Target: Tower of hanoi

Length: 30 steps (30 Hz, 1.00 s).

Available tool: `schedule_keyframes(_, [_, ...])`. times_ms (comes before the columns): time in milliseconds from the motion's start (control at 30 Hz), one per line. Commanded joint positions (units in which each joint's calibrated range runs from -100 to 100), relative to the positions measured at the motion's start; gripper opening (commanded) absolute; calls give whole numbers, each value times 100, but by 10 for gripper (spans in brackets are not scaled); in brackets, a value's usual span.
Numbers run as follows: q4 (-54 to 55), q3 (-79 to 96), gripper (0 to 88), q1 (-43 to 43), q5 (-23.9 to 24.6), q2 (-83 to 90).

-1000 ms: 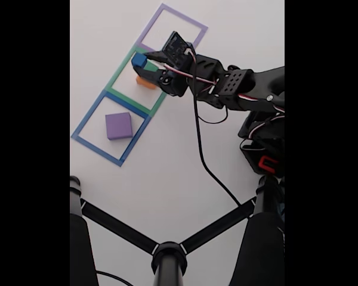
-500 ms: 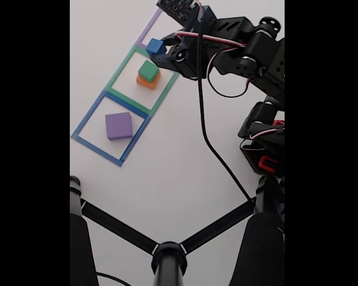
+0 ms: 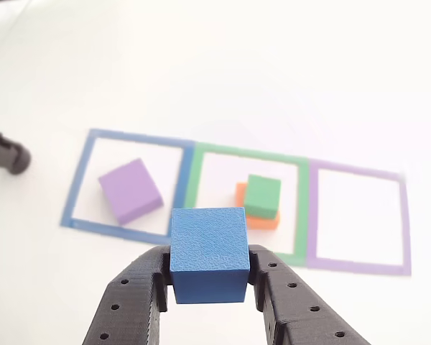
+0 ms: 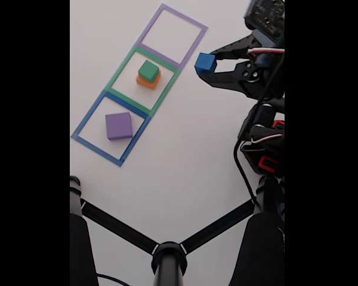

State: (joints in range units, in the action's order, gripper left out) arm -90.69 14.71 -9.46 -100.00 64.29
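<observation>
Though light and rigid, blue cube [image 3: 207,253] likely slick-sided: clamped in gripper [image 3: 210,280] across opposite flat faces, lifted off tabletop [image 4: 185,155].

Purple outline [image 4: 172,34]: bare inside, open from above and all sides.
Green outline [image 4: 119,73]: centre taken by green cube [image 4: 148,70] stacked on orange block [image 4: 148,81]; narrow bare margin around the stack.
Blue outline [image 4: 88,117]: purple block [image 4: 119,126] lying flat inside, low, bare strip around it.
Table [image 4: 185,149] right of outlines: bare.
Near edge: black stand legs [image 4: 167,247].
</observation>
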Motion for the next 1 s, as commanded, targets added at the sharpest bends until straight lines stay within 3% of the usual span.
schedule_keyframes(0, [413,396,67,-492,0,-147])
schedule_keyframes(200, [2007,1896,69,-1018,0,-451])
schedule_keyframes(600, [7479,5103,71,-1521,0,-1822])
schedule_keyframes(967, [10902,5758,74,-1544,0,-3921])
